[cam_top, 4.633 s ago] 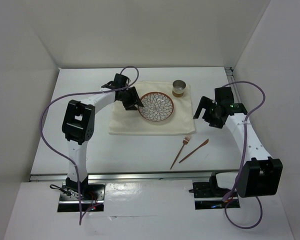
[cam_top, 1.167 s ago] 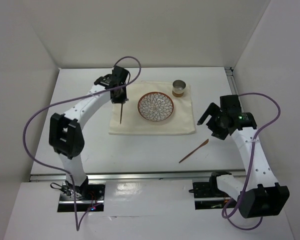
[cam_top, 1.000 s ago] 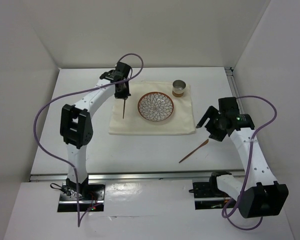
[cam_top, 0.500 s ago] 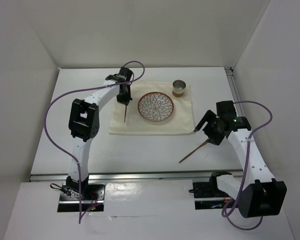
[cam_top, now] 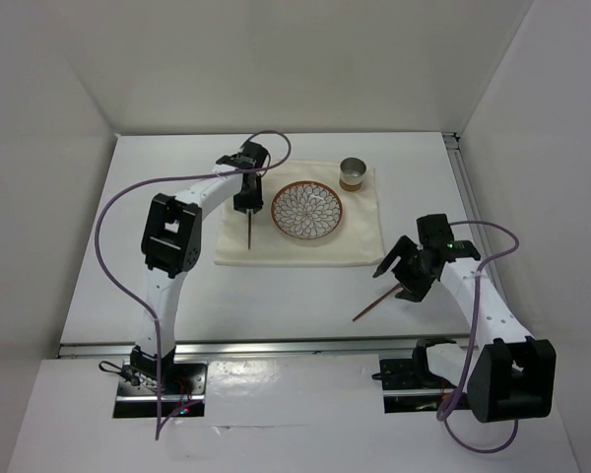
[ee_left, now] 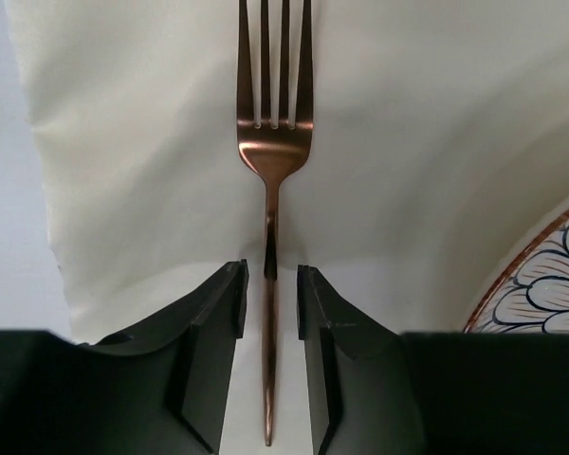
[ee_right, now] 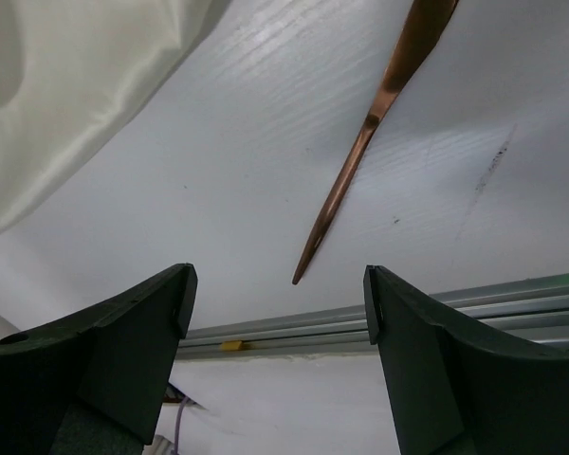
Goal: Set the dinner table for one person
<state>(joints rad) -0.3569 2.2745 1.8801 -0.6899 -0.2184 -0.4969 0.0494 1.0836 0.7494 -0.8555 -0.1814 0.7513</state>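
prob. robot lab: white booth walls (cam_top: 305, 59), alu rail (cam_top: 276, 345) along table (cam_top: 158, 163) edge.

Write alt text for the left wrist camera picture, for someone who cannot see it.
A copper-coloured fork lies on a cream cloth mat, its handle between the left gripper's slightly parted black fingers. A patterned plate's rim shows at right.

fork (ee_left: 274, 156): glossy copper metal | mat (ee_left: 408, 142): matt cream cloth
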